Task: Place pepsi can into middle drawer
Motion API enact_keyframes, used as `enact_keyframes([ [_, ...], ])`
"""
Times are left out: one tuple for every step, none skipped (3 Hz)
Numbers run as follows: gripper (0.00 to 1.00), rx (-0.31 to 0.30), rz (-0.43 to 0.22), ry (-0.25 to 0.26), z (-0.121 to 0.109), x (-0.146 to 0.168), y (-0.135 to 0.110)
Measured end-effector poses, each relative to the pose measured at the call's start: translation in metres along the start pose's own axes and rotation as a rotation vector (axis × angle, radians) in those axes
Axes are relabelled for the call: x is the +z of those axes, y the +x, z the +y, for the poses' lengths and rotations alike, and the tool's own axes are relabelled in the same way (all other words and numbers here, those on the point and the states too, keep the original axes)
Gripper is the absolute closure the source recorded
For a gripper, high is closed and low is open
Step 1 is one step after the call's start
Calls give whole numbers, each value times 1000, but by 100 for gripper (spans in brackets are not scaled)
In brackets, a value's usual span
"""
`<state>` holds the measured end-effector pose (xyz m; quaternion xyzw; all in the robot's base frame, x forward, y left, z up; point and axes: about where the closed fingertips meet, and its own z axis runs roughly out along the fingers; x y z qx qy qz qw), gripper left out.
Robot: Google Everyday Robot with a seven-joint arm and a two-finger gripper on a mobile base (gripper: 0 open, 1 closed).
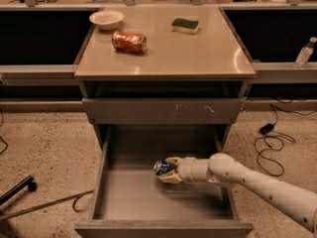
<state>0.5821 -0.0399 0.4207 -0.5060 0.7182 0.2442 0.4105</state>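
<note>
Speckled beige floor (44, 148) all round, dark recesses (39, 33) at the back. Low in the pulled-out middle drawer (129, 200), gripper (167, 170) at the end of a white arm (247, 181) reaching in over the right front corner. Fingers (171, 178) pale, one above and one below, opening around the pepsi can (161, 167). Can on its side, silver end turned toward the camera, blue body tucked back between the fingers; no telling whether touching the drawer bottom or just off it. Bare grey drawer bottom to the left of the fingers and in front of them, low side walls well apart on both sides. Just above and behind the fingers, shut drawer front (163, 111) with pale scratch marks. Higher up, tan surface (198, 56) carrying three things, all well apart from the fingers: dented orange-red can (129, 41) on its side up and to the left, white bowl (106, 19) farther back on the left, green sponge (185, 25) almost straight above. Off to the right of the fingers, black cable (270, 138) looped on the floor and a clear bottle (303, 52) standing on a ledge (287, 72).
</note>
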Motion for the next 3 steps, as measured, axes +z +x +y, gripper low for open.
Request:
enact_keyframes([
  [11, 0, 0, 0, 0, 0, 0],
  [0, 0, 0, 0, 0, 0, 0],
  [0, 0, 0, 0, 0, 0, 0],
])
